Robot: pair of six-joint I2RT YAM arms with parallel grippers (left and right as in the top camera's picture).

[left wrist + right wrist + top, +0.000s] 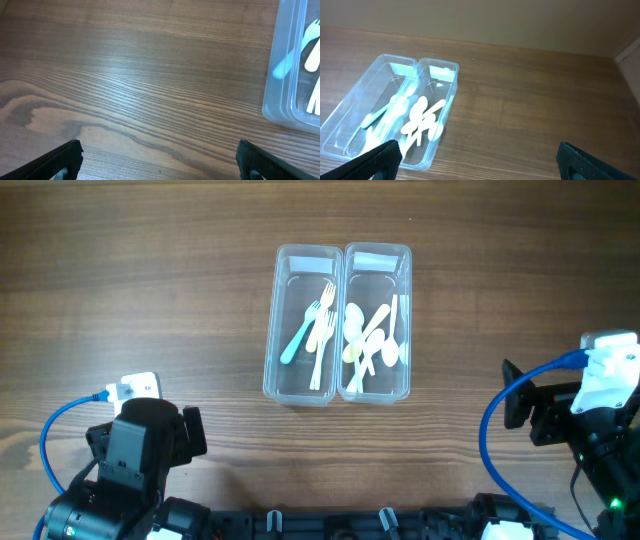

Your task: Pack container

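Two clear plastic boxes stand touching side by side at the middle of the bench, their long sides running from 12 to 6 o'clock. The fork box, on the 9 o'clock side of the pair, holds a teal fork and pale forks. The spoon box, on the 3 o'clock side, holds a loose heap of pale spoons lying across one another.

The left arm sits at about 8 o'clock from the boxes and the right arm between 3 and 4 o'clock, both well apart from them.

The left pincer is spread wide. Its fingertips show at the lower corners of its wrist view with only bare wood between them, and it has hold of nothing. A corner of the fork box shows at 3 o'clock in that view.

The right pincer is also spread wide and holds nothing. Both boxes lie toward 9 o'clock in its view.
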